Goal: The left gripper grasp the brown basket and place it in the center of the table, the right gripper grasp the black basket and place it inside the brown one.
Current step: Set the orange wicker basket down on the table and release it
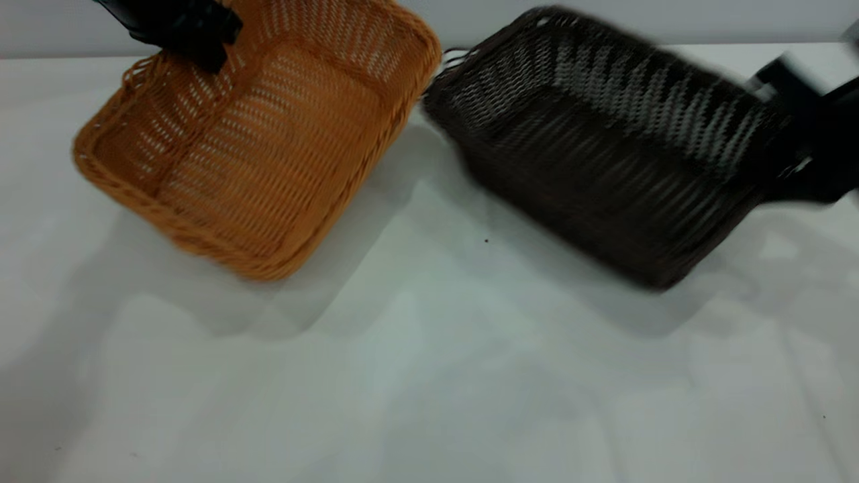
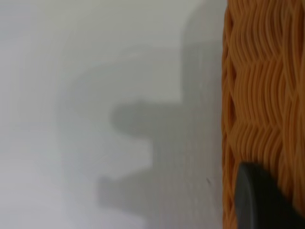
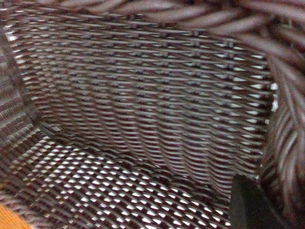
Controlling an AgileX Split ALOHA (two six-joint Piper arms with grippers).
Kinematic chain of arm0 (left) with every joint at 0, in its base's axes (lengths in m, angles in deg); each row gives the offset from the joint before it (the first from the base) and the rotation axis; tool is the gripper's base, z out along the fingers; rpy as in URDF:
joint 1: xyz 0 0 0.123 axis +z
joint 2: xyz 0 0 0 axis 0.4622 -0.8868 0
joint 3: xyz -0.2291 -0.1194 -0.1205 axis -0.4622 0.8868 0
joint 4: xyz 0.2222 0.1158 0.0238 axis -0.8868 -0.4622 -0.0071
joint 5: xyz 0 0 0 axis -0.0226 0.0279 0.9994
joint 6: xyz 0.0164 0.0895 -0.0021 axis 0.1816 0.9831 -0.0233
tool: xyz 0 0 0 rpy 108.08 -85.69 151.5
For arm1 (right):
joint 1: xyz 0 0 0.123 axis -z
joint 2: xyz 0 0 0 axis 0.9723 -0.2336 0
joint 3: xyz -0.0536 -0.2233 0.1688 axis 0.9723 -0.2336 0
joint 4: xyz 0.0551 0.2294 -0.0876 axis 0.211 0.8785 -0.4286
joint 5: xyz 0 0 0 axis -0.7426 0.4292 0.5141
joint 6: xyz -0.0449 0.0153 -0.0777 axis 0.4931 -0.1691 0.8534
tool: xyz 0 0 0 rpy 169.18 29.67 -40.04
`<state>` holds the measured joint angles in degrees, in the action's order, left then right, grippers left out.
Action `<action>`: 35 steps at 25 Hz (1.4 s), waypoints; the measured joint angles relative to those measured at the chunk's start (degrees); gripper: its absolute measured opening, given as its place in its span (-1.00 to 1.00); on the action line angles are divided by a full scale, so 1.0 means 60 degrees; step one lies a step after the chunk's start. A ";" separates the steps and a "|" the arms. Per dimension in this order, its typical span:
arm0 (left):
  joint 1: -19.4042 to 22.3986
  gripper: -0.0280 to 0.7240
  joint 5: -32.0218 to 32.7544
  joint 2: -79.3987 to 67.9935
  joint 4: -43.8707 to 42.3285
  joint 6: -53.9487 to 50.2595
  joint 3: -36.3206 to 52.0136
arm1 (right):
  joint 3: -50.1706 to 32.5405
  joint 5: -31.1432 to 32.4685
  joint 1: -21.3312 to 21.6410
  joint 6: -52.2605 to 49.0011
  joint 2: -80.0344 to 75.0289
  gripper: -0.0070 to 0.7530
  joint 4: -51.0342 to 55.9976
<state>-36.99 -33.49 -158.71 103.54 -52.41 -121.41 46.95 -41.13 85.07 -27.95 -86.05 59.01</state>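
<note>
Both baskets held above white table (image 1: 429,376) near its far edge. Black basket (image 1: 604,161) far right, tilted, right gripper (image 1: 798,134) clamped on its right rim. Brown basket (image 1: 255,134) far left, just beside it, left gripper (image 1: 194,40) clamped on its far-left rim, finger (image 2: 259,200) against weave.

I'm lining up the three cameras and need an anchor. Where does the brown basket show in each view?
Exterior view: the brown basket is held upper left above the table, the left gripper at its far rim.
Left wrist view: its woven wall fills the right edge.
Right wrist view: only an orange sliver at the lower left corner, past the black basket.
Shared landmark: the basket's orange weave.
</note>
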 joint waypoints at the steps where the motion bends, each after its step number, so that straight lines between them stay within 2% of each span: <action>1: -0.0023 -0.72 0.0350 0.0000 0.0054 0.0493 -0.0107 | 0.0193 0.0142 0.0447 -0.0011 0.0201 -0.76 -0.0311; 7: -0.0478 -0.72 0.2082 -0.0043 0.1480 0.4473 -0.0768 | 0.1470 0.1828 0.2699 -0.1170 0.1374 -0.76 -0.2508; 11: -0.1219 -0.72 0.2746 -0.0322 0.2448 0.7088 -0.1259 | 0.2237 0.3150 0.3533 -0.2015 0.1454 -0.77 -0.4256; 14: -0.1916 -0.72 0.2862 -0.0738 0.2587 0.7872 -0.1619 | 0.2549 0.3687 0.3818 -0.2130 0.1454 -0.77 -0.4822; 19: -0.3006 -0.72 0.2848 -0.1482 0.2595 0.8280 -0.2415 | 0.2705 0.3906 0.3878 -0.2201 0.1454 -0.77 -0.4876; 26: -0.3669 -0.68 0.2399 -0.1891 0.2485 0.8361 -0.2740 | 0.2705 0.4123 0.3878 -0.2192 0.1454 -0.77 -0.4944; 29: -0.3777 -0.50 0.2215 -0.1891 0.2409 0.8352 -0.2750 | 0.2705 0.4174 0.3878 -0.2192 0.1454 -0.77 -0.4944; 35: -0.3792 0.23 0.1665 -0.1891 0.2381 0.8063 -0.2750 | 0.2705 0.4400 0.3878 -0.2100 0.1454 -0.77 -0.4944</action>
<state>-59.74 -23.50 -170.06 117.83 -4.04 -137.91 63.18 -14.73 108.34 -40.55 -77.33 29.35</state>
